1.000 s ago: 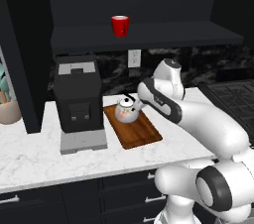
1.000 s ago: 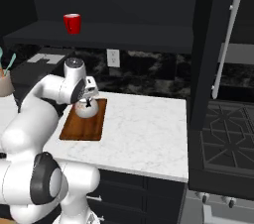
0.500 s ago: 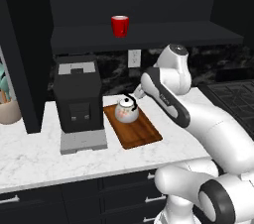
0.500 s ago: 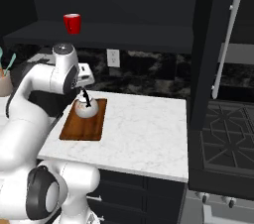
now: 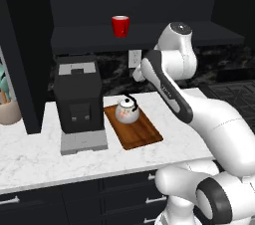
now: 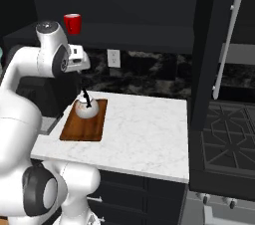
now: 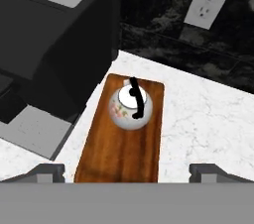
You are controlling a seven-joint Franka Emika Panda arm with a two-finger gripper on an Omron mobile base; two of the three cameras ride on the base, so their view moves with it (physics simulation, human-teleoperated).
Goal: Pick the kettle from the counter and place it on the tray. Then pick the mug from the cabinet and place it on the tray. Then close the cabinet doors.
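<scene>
Centre of my hand view, the kettle (image 7: 128, 107) sits upright toward the far end of the tray (image 7: 121, 156), so that step looks done. My gripper (image 7: 127, 170) hangs above it with fingers spread wide, holding nothing. At the upper middle of the left base view, the mug (image 5: 120, 25) waits on the cabinet (image 5: 149, 35) shelf; I judge it my next target.
</scene>
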